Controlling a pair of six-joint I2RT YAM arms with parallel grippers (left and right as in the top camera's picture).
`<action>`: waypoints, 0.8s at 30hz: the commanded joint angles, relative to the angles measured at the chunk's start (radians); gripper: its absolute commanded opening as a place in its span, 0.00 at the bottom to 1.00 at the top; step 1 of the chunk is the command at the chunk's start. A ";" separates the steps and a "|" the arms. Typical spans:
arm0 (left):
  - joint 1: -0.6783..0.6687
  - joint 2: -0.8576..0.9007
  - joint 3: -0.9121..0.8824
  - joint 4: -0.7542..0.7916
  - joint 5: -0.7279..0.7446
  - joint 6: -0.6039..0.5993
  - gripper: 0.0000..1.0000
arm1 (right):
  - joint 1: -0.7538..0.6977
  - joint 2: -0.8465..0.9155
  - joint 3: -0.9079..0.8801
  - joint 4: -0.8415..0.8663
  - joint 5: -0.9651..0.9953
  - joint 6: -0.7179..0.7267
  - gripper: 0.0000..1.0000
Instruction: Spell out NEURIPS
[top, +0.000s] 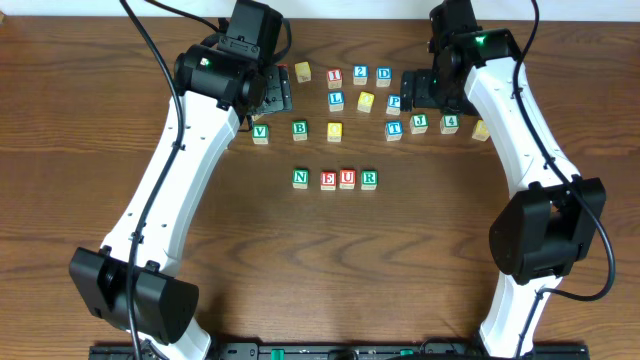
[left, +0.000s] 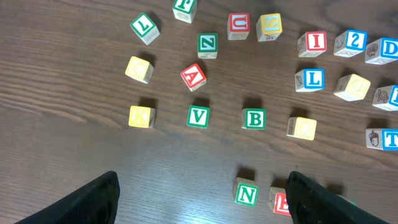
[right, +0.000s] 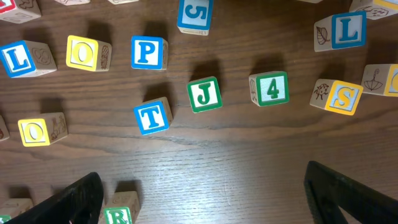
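N (top: 300, 178), E (top: 328, 180), U (top: 347, 179) and R (top: 369, 178) sat in a close row at mid-table, so four letters looked done and I (top: 334, 75) was due. It lay in the far cluster, between the arms. The left gripper (left: 202, 196) and right gripper (right: 202, 190) hung spread, empty. The next move called for gripping I and placing it just right of R.
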 joint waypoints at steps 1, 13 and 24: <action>0.003 0.011 0.003 0.000 -0.003 0.006 0.84 | -0.007 0.007 -0.005 0.000 0.015 -0.008 0.99; 0.003 0.011 0.003 0.005 -0.002 0.029 0.85 | -0.005 0.007 -0.004 0.000 -0.003 -0.009 0.99; 0.003 0.011 0.003 0.019 0.000 0.028 0.85 | -0.005 0.007 -0.005 0.000 -0.003 -0.008 0.99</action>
